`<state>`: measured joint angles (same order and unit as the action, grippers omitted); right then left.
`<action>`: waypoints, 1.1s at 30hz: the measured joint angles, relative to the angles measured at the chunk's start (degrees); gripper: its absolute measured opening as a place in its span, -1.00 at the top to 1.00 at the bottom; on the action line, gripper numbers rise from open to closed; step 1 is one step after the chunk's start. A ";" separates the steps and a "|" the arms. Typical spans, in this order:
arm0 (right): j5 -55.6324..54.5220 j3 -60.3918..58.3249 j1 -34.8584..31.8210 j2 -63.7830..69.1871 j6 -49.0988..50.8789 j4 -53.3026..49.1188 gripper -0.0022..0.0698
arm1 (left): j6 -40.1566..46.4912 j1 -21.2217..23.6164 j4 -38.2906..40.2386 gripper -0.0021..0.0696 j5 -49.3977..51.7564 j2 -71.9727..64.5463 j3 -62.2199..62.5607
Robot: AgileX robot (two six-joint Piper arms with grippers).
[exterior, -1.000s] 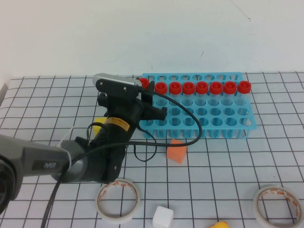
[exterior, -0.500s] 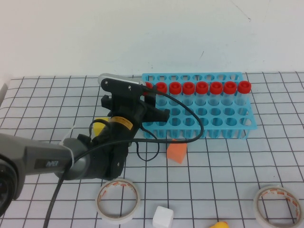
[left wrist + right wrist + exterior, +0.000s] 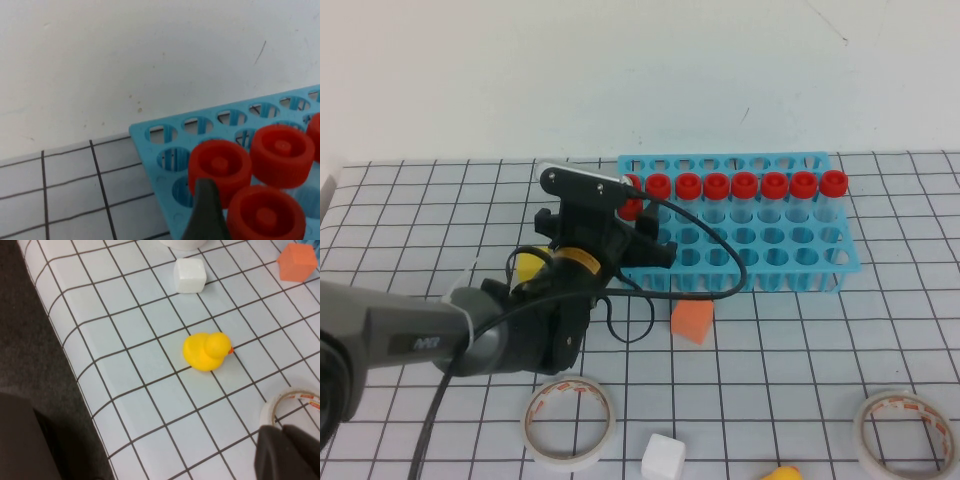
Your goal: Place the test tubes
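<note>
- Left claw (image 3: 635, 205) was at the left end of the blue plastic test-tube rack (image 3: 820, 272), right against the leftmost red-capped clear test tube (image 3: 630, 183). It was pinching a red-capped test tube.
- The left wrist view showed three red caps clustered at that corner of the rack, with open holes around them.
- A line of red-capped tubes (image 3: 746, 185) stood upright along the far part of the rack; the near rows were open holes.
- The rack sat on the white gridded counter (image 3: 410, 200), toward its far side.
- An orange foam cube (image 3: 691, 322) lay just in front of the rack, with a yellow object (image 3: 527, 265) partly hidden behind the left arm.
- Nearer the robot were a tape roll (image 3: 570, 420), a white cube (image 3: 662, 458) and a second tape roll (image 3: 906, 430).
- Right claw (image 3: 281, 440) was pressed together, empty, over the counter's near edge beside a tape roll, out of the high view.
- A yellow rubber duck (image 3: 206, 351) sat near it.
</note>
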<state>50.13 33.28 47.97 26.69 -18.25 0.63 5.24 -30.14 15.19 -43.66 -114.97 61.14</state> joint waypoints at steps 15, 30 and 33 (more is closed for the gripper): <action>0.00 0.00 0.00 0.00 0.00 0.00 0.94 | 12.17 9.35 -0.96 0.83 12.94 28.95 -0.68; 0.00 0.00 0.00 0.00 0.00 0.00 0.94 | 3.17 20.59 -16.92 0.94 18.08 73.69 -28.18; 0.00 0.00 0.00 0.00 0.00 0.00 0.94 | 1.60 20.84 -19.41 0.94 19.93 82.57 -36.92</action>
<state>50.13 33.28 47.97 26.69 -18.25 0.63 6.83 -9.31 -4.22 -23.74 -32.41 24.22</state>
